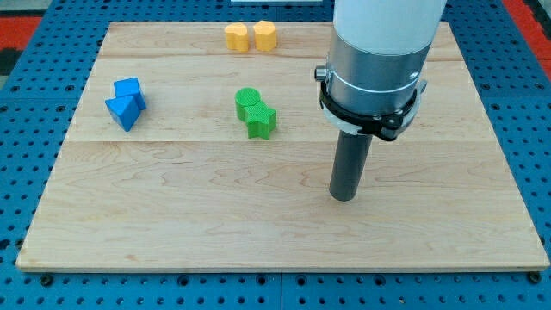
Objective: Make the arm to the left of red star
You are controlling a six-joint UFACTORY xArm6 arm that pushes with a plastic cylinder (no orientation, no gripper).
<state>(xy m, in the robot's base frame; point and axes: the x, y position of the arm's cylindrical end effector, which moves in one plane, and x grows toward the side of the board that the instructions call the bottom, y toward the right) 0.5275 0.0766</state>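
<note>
No red star shows in the camera view; the wide arm body covers part of the board at the upper right. My tip rests on the wooden board, right of centre. It touches no block. The nearest blocks are a green star and a green cylinder, which touch each other up and to the left of my tip.
A yellow heart and a yellow hexagon sit side by side at the board's top edge. A blue cube and a blue triangle touch at the left. A blue pegboard surrounds the board.
</note>
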